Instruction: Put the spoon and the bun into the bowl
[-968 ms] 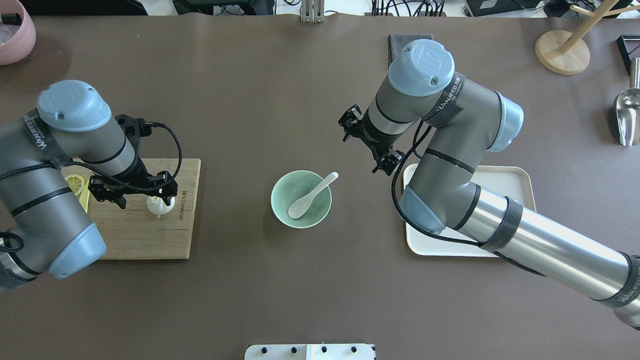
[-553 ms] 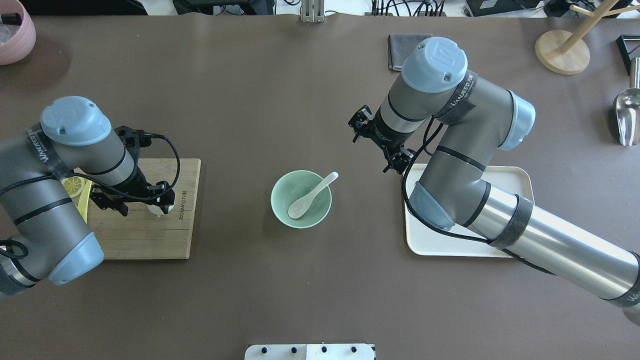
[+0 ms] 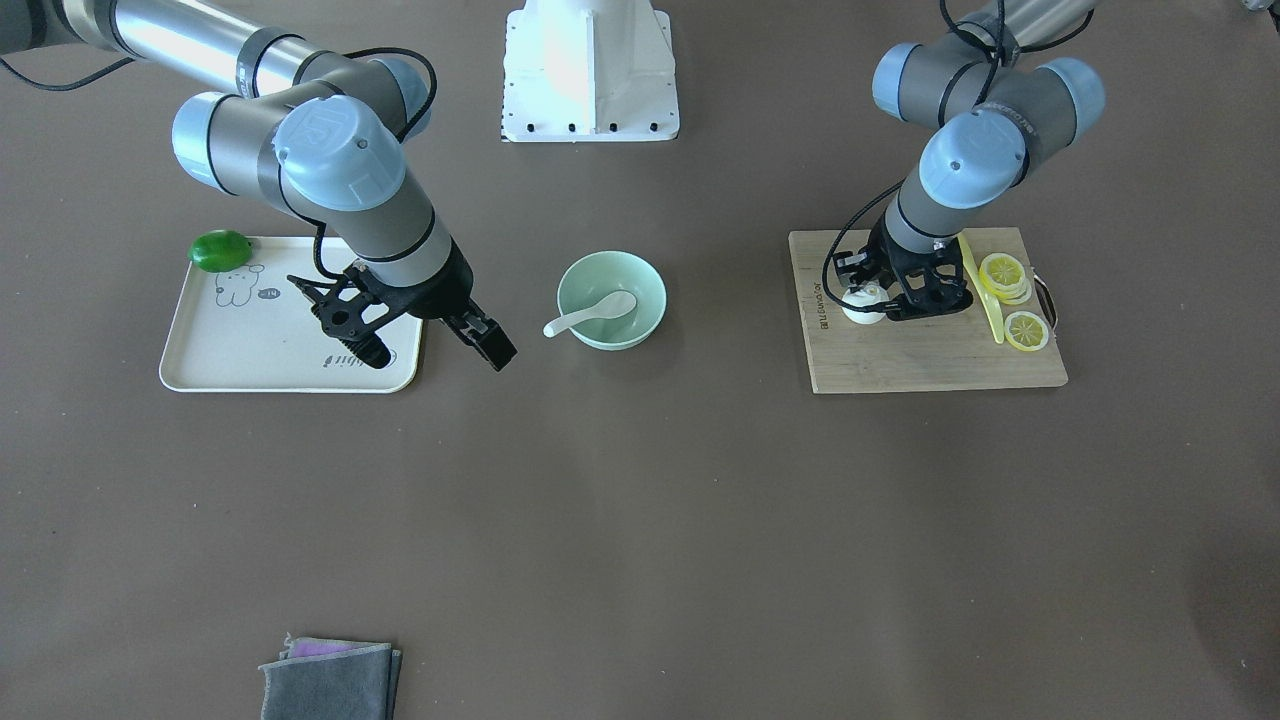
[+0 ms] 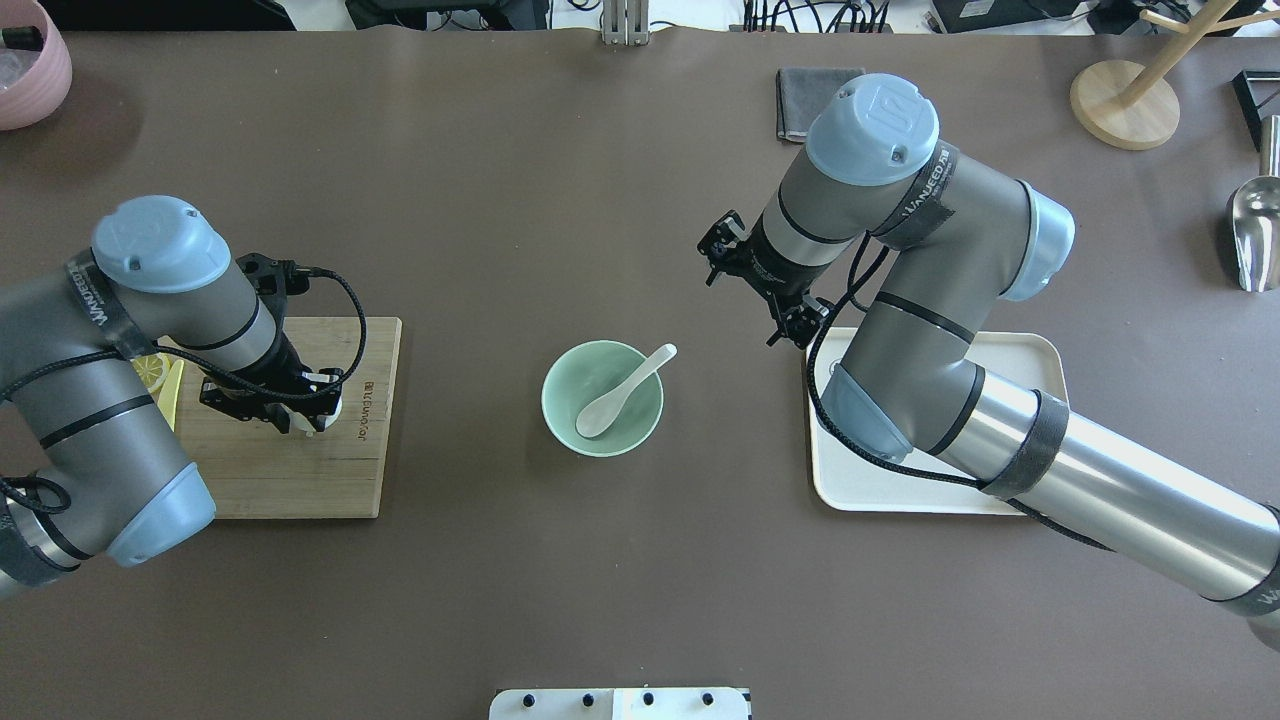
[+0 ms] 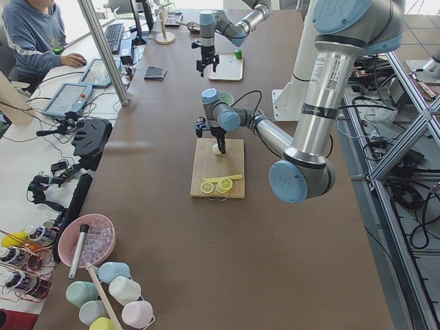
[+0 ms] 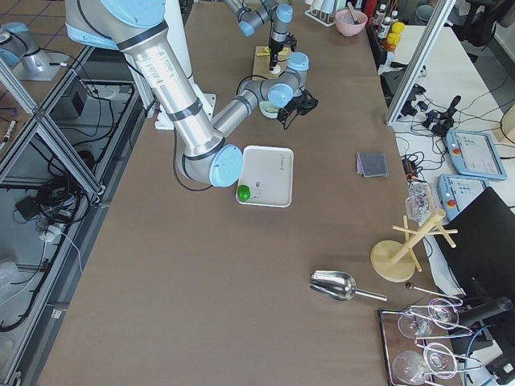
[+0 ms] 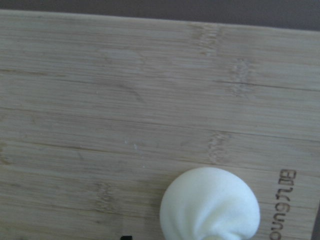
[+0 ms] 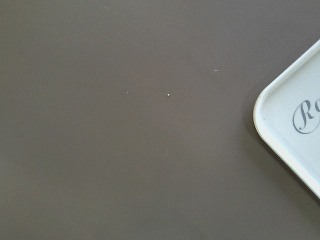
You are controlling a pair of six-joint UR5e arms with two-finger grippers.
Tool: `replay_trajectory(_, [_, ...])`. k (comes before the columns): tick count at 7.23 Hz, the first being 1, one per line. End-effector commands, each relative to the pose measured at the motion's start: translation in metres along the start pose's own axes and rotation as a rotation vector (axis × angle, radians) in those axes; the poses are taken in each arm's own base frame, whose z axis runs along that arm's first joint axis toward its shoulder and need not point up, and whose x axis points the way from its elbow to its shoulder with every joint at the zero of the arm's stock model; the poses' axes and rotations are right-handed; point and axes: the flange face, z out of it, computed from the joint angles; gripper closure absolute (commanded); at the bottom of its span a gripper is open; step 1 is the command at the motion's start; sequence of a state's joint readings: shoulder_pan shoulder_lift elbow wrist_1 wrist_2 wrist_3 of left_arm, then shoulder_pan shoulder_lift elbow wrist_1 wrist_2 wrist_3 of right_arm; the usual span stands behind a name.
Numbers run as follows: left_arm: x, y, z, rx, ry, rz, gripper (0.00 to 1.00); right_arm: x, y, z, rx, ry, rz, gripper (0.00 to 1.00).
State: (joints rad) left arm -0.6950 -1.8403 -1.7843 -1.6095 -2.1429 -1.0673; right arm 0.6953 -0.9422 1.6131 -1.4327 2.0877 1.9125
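Note:
The cream-white spoon (image 4: pixel 625 389) lies in the mint-green bowl (image 4: pixel 568 425) at the table's middle, its handle resting over the rim; both also show in the front view, spoon (image 3: pixel 590 315) and bowl (image 3: pixel 640 320). The white pleated bun (image 4: pixel 328 406) sits on the wooden board (image 4: pixel 300 480), and shows in the front view (image 3: pixel 860 303) and the left wrist view (image 7: pixel 210 205). My left gripper (image 4: pixel 305 410) is low over the bun, open, fingers beside it. My right gripper (image 3: pixel 425 350) is open and empty, hanging over the table between the tray and the bowl.
Lemon slices (image 3: pixel 1005 275) and a thin yellow-green knife (image 3: pixel 985 300) lie on the board. A cream tray (image 3: pixel 250 350) holds a green fruit (image 3: pixel 220 250). A grey cloth (image 4: pixel 805 95), a wooden stand (image 4: pixel 1125 105), a metal scoop (image 4: pixel 1255 235) and a pink bowl (image 4: pixel 35 70) line the far edge.
My left wrist has turned and come down over the bun, hiding most of it from above. My right gripper has drawn back only slightly from the bowl toward the tray's corner.

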Motion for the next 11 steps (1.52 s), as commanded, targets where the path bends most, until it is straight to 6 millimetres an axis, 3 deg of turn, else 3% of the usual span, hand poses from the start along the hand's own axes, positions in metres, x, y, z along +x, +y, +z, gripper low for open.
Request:
replay_trajectory(1, [0.012, -0.001, -0.007, 0.01, 0.019, 0.009, 1.0, 0.0, 0.001, -0.003, -0.002, -0.005, -0.002, 0.0])
replay_trajectory(3, [0.051, -0.004, -0.032, 0.033, 0.074, -0.07, 1.0, 0.014, -0.017, -0.019, 0.01, -0.022, 0.001, 0.0])
replay_trajectory(4, [0.075, -0.003, -0.048, 0.036, 0.111, -0.123, 1.0, 0.037, -0.029, -0.032, 0.021, -0.027, -0.058, 0.0])
replay_trajectory(5, [0.114, 0.013, -0.058, 0.02, 0.154, -0.171, 1.0, 0.058, -0.049, -0.042, 0.037, -0.026, -0.093, 0.0])
replay_trajectory(6, [0.164, 0.042, -0.062, -0.009, 0.189, -0.211, 1.0, 0.07, -0.083, -0.061, 0.021, -0.025, -0.097, 0.0])
replay_trajectory(7, [0.202, 0.062, -0.068, -0.018, 0.216, -0.24, 1.0, 0.085, -0.124, -0.081, 0.0, -0.024, -0.119, 0.0])
replay_trajectory(8, [0.22, 0.07, -0.077, -0.012, 0.239, -0.249, 1.0, 0.101, -0.147, -0.086, 0.003, -0.015, -0.153, 0.0])
replay_trajectory(10, [0.274, 0.082, -0.077, 0.011, 0.297, -0.302, 1.0, 0.113, -0.163, -0.085, 0.01, -0.002, -0.165, 0.0])
replay_trajectory(11, [0.284, 0.093, -0.075, 0.011, 0.306, -0.286, 1.0, 0.116, -0.166, -0.083, 0.011, 0.004, -0.166, 0.0])
